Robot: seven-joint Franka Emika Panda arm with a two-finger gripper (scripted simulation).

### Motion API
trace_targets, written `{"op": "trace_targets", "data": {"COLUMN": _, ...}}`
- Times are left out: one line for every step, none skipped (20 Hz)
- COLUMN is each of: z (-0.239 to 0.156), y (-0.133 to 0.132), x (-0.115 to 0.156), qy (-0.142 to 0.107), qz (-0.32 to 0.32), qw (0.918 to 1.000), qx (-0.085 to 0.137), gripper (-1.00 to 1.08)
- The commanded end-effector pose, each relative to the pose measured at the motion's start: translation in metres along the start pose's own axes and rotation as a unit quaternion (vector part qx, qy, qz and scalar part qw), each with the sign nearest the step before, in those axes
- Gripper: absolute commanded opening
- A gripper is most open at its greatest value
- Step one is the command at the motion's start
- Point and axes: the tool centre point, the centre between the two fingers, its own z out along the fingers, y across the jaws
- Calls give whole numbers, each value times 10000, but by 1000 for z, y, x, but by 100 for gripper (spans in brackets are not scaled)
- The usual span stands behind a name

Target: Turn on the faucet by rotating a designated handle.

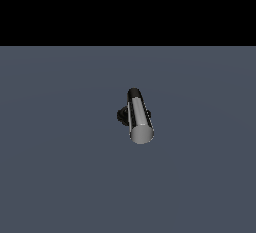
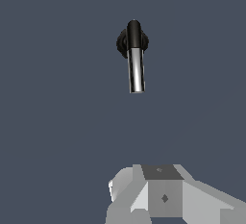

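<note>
The faucet [image 1: 131, 114] stands alone on the grey floor, its handle [image 1: 139, 119] free to be pushed sideways. The gripper [image 2: 166, 196] hangs well apart from it — whether its jaws are apart or together, I cannot tell.

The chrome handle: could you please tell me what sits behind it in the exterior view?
A bit of the faucet's black base shows beside the handle; the rest is covered by the bar.

The handle [image 2: 136, 70] looks like glossy chrome metal; the faucet [image 2: 132, 40] base, matt black.
</note>
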Motion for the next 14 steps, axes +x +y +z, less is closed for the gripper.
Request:
{"op": "trace_targets", "data": {"z": 0, "y": 0, "x": 0, "qy": 0, "qz": 0, "qw": 10000, "qx": 0, "gripper": -100}}
{"op": "trace_targets", "data": {"z": 0, "y": 0, "x": 0, "qy": 0, "qz": 0, "qw": 10000, "qx": 0, "gripper": -100}}
{"op": "trace_targets", "data": {"z": 1, "y": 0, "x": 0, "qy": 0, "qz": 0, "qw": 10000, "qx": 0, "gripper": -100}}
{"op": "trace_targets", "data": {"z": 2, "y": 0, "x": 0, "qy": -1, "qz": -5, "qw": 10000, "qx": -1, "gripper": -100}}
{"op": "trace_targets", "data": {"z": 4, "y": 0, "x": 1, "qy": -1, "qz": -8, "qw": 10000, "qx": -1, "gripper": -100}}
{"op": "trace_targets", "data": {"z": 6, "y": 0, "x": 1, "qy": -2, "qz": -13, "qw": 10000, "qx": -1, "gripper": -100}}
{"op": "trace_targets", "data": {"z": 9, "y": 0, "x": 2, "qy": -3, "qz": -18, "qw": 10000, "qx": -2, "gripper": -100}}
{"op": "trace_targets", "data": {"z": 12, "y": 0, "x": 2, "qy": -4, "qz": -25, "qw": 10000, "qx": -2, "gripper": -100}}
{"op": "trace_targets", "data": {"z": 16, "y": 0, "x": 3, "qy": -6, "qz": -31, "qw": 10000, "qx": -3, "gripper": -100}}
{"op": "trace_targets", "data": {"z": 20, "y": -1, "x": 4, "qy": -7, "qz": -40, "qw": 10000, "qx": -4, "gripper": -100}}
{"op": "trace_targets", "data": {"z": 25, "y": -1, "x": 5, "qy": -9, "qz": -49, "qw": 10000, "qx": -4, "gripper": -100}}
{"op": "trace_targets", "data": {"z": 30, "y": -1, "x": 6, "qy": -11, "qz": -60, "qw": 10000, "qx": -5, "gripper": -100}}
{"op": "trace_targets", "data": {"z": 35, "y": -1, "x": 7, "qy": -13, "qz": -71, "qw": 10000, "qx": -6, "gripper": -100}}
{"op": "trace_targets", "data": {"z": 41, "y": -1, "x": 8, "qy": -15, "qz": -83, "qw": 10000, "qx": -7, "gripper": -100}}
